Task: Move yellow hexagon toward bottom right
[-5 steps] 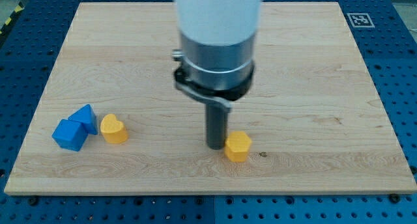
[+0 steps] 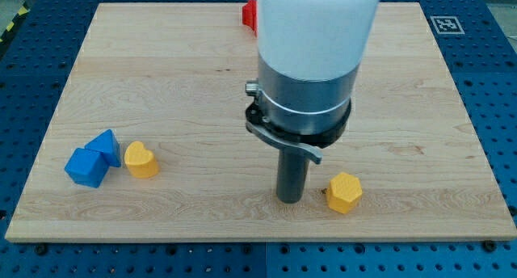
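Note:
The yellow hexagon [image 2: 344,192] lies on the wooden board [image 2: 161,68] near the view's bottom, right of centre. My tip [image 2: 290,200] rests on the board just left of the hexagon, with a small gap between them. The arm's white and grey body hides the board's middle top.
A yellow heart-shaped block [image 2: 140,160] sits at the view's lower left. Two blue blocks [image 2: 94,158] lie touching each other just left of it. A red block [image 2: 250,14] shows partly at the view's top, behind the arm. A marker tag [image 2: 446,24] is at the board's top right corner.
The yellow hexagon has slid to the view's right and slightly down. My tip has moved right after it. The red block has come into sight at the top.

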